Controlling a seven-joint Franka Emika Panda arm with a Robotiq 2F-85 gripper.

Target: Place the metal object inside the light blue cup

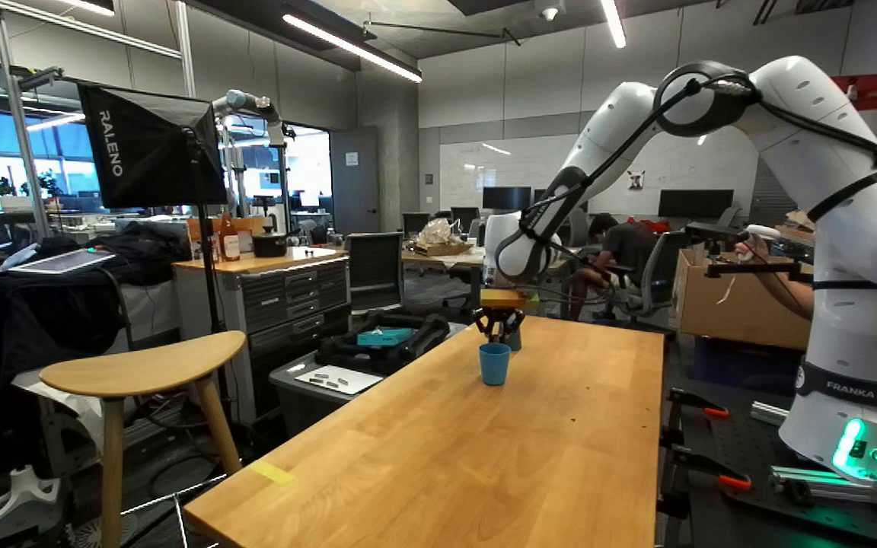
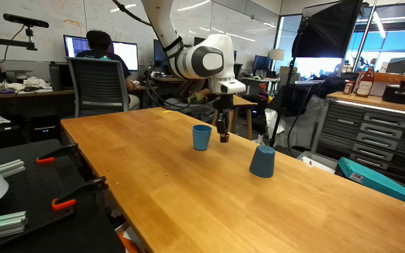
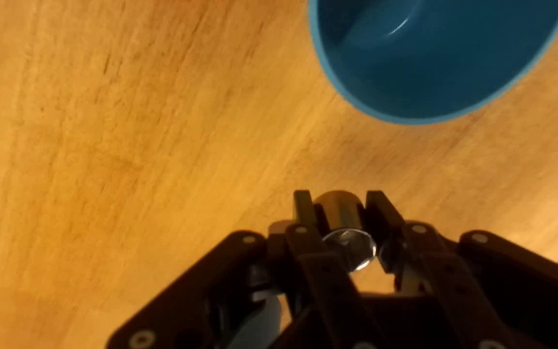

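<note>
Hand (image 3: 341, 206) is clamped on metal obj. (image 3: 342, 213) near lt. blue cup (image 2: 201, 138), set mouth-up on counter (image 2: 174, 200), prob. to receive it.

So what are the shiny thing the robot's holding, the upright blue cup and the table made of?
The shiny cylinder: probably polished metal, judging by the bright glint along its rim.
The light blue cup: probably plastic, smooth; its colour is even, with a thin highlight inside, though glazed ceramic is possible.
The table: apparently wood, with a light sheen; grain and joined strips show.
</note>
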